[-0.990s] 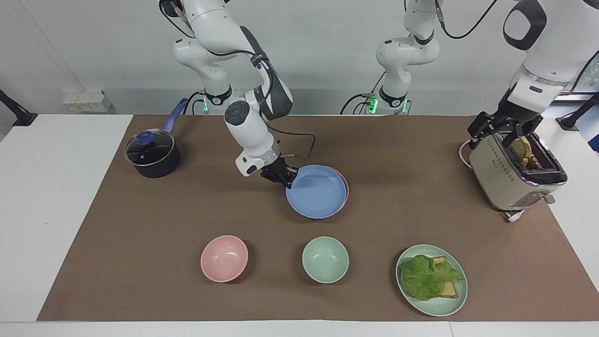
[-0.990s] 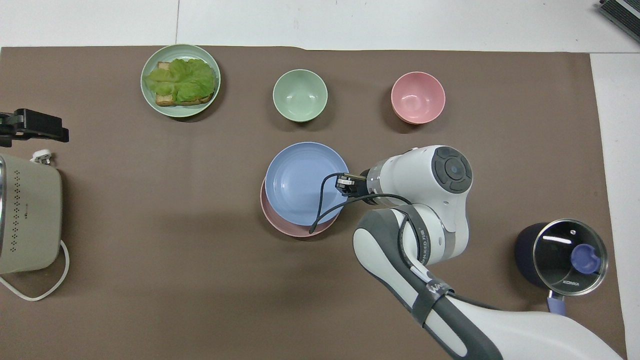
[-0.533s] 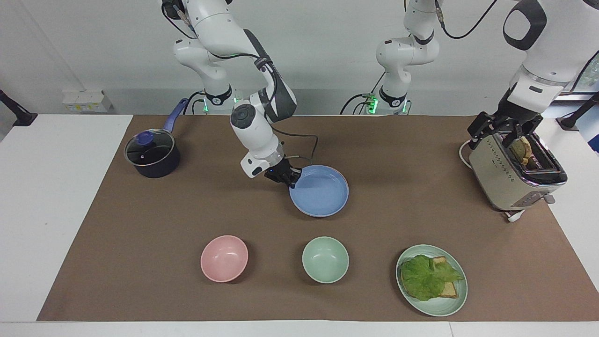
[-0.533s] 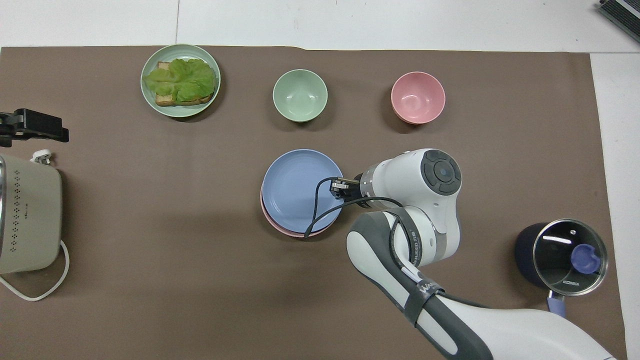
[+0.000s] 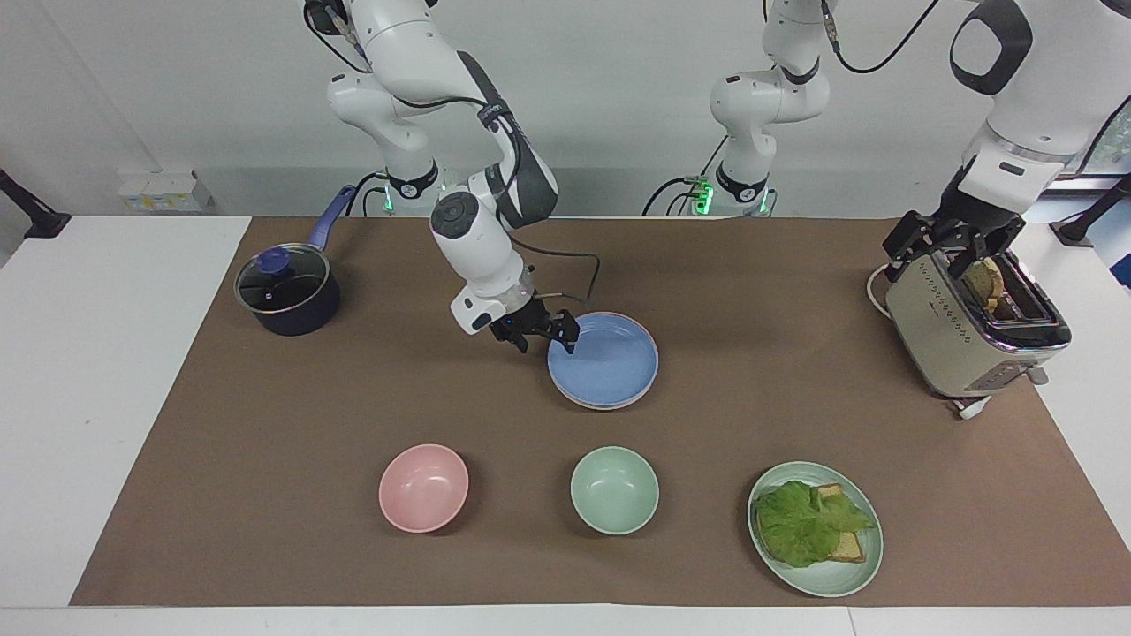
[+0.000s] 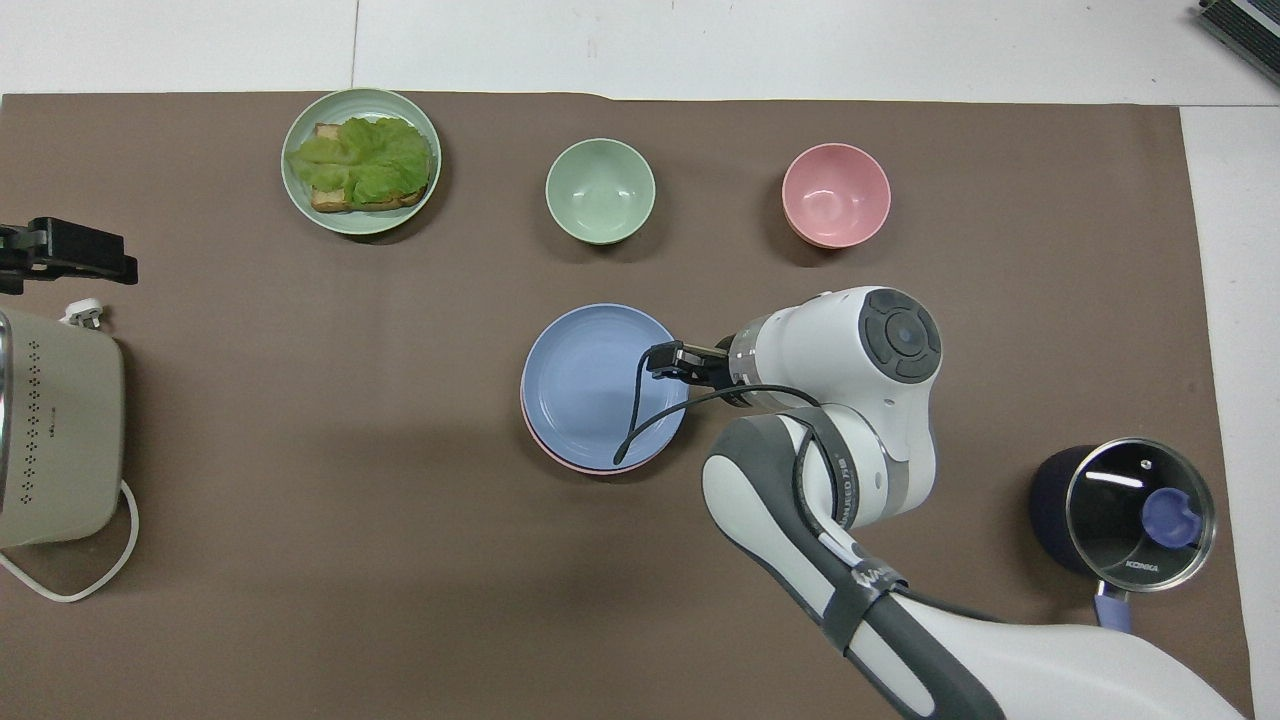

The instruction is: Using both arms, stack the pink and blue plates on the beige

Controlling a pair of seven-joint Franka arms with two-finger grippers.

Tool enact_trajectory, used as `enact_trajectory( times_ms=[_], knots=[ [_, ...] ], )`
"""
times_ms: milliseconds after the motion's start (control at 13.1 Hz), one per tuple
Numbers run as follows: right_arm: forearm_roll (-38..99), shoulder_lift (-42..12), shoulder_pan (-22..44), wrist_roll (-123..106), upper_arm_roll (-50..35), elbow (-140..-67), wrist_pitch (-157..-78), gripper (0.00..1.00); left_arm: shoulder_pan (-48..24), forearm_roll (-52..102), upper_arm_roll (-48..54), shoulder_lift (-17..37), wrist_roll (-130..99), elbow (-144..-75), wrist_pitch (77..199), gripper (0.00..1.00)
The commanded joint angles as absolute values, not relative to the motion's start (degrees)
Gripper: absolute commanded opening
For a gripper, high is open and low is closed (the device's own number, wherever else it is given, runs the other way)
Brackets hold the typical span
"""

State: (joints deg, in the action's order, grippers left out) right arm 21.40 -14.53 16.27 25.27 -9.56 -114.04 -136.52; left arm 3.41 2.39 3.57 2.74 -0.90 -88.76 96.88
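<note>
My right gripper [image 5: 546,336]: spread open, holding nothing — at the blue plate's [image 5: 605,358] rim, nine o'clock in the facing view.
Blue plate: on the pink plate [image 6: 560,459], mid-table.
My left gripper [image 5: 950,243]: open — over the toaster [image 5: 963,340].

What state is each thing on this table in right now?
Blue plate: lying on the pink plate, released.
Pink plate: under the blue one, only its rim showing.
Right gripper: jaws open, at the blue plate's rim.
Left gripper: over the toaster, waiting.
Toaster: bread in its slot.
Pot: lid on.
Pink bowl: empty.
Green bowl: empty.
Green plate: holds bread and lettuce.
</note>
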Motion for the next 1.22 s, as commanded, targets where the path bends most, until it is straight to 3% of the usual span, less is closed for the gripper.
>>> enact_trajectory(
  times_ms=[0,228,533,761,990,1142],
  knots=[
    [18.40,-8.02,11.01,26.19,-9.58,-114.87,-130.10,1.00,3.95,1.49,3.87,2.37,-0.44,-88.51,95.89,1.00],
    [7.33,-2.92,4.33,25.14,-9.75,-114.70,-123.33,1.00,3.87,1.49,3.87,2.37,-0.44,-88.51,95.89,1.00],
    [4.75,2.71,-2.97,18.91,-9.58,-113.39,-117.53,1.00,3.87,1.49,3.87,2.37,-0.44,-88.51,95.89,1.00],
    [2.30,2.55,-6.84,16.79,-9.67,-103.14,-104.02,1.00,3.87,1.49,3.87,2.37,-0.44,-88.51,95.89,1.00],
    [-2.63,1.85,-7.29,14.42,-9.84,-95.29,-95.56,1.00,3.87,1.49,3.87,2.37,-0.44,-88.59,95.89,1.00],
    [-2.55,-1.03,-7.29,14.41,-9.76,-89.51,-87.85,1.00,3.87,1.49,3.87,2.37,-0.35,-88.51,95.89,1.00]
  ],
)
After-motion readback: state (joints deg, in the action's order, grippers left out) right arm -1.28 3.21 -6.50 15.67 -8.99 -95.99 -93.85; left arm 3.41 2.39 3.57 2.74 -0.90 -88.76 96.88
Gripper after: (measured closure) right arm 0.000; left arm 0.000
